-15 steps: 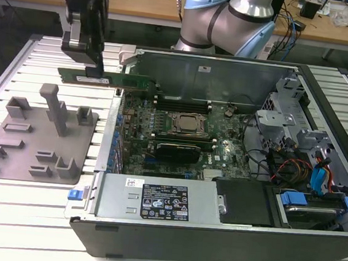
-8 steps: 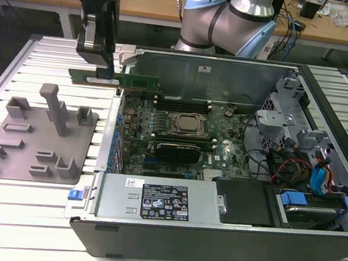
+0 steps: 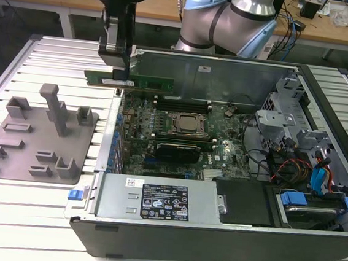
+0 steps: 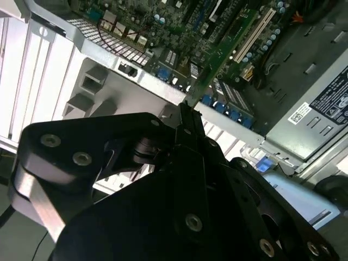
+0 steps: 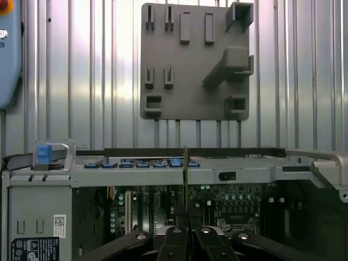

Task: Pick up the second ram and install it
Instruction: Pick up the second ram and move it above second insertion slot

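gripper (image 3: 121, 68) clenched on the second ram (image 3: 143, 81), grasping it between both fingers; stick is in the air, level, long edge horizontal, white label facing the exterior camera; grip sits toward the stick's end on the exterior view's left, the rest of it reaches right over the open PC case (image 3: 325, 96); it hangs above the case's side wall on the exterior view's left, at the far corner of the motherboard (image 3: 222, 144), not seated in any slot; CPU socket (image 3: 189, 124) lies below it and further to the exterior view's right, well apart from the stick; in the second wrist view the ram (image 4: 220, 57) shows nearly edge-on, running out from the black gripper (image 4: 187, 111) over the case's perforated wall with the board under it; in the first wrist view the ram (image 5: 185, 174) is a thin upright line rising from between the fingertips of the gripper (image 5: 187, 225), crossing the case wall, board components behind it; grey holder tray (image 3: 38, 136) sits on the ribbed metal table (image 3: 58, 51) just beside the case on the exterior view's left, posts upright, no stick seen in its slots; same tray (image 5: 196, 60) shows past the case wall in the first wrist view; power supply (image 3: 161, 200) with its label along the near side of the case; arm (image 3: 234, 16) stands behind the case.
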Motion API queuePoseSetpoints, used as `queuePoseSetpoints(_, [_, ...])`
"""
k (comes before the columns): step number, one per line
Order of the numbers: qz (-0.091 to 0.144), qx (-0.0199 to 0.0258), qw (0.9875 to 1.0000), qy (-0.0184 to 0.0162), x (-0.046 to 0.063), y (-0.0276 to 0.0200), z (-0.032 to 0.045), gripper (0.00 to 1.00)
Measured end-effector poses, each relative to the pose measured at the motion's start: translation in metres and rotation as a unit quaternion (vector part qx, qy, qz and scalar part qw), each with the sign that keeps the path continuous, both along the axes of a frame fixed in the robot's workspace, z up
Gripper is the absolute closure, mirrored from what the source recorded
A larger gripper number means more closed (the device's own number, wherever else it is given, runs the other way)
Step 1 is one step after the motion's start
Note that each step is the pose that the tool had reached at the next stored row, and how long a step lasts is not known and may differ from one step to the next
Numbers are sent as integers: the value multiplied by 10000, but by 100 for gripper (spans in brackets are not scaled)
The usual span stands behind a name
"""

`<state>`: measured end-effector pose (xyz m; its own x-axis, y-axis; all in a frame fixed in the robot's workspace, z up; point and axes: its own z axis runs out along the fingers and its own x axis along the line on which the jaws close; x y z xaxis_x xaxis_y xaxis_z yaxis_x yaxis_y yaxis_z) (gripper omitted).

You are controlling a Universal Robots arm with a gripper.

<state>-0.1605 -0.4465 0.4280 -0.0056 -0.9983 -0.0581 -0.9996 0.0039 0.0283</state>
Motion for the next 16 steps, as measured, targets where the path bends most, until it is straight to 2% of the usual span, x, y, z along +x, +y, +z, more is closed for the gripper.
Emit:
queuePoseSetpoints(2, [1, 0, 10000, 0, 54, 0, -1, 91])
queuePoseSetpoints(7, [0, 0, 10000, 0, 278, 0, -28, 91])
queuePoseSetpoints(9, [0, 0, 10000, 0, 365, 1, -83, 91])
queuePoseSetpoints(11, [0, 0, 10000, 2, 529, 3, -170, 91])
queuePoseSetpoints(14, [1, 0, 10000, 12, 730, 6, -251, 91])
queuePoseSetpoints(16, [0, 0, 10000, 15, 800, 12, -288, 91])
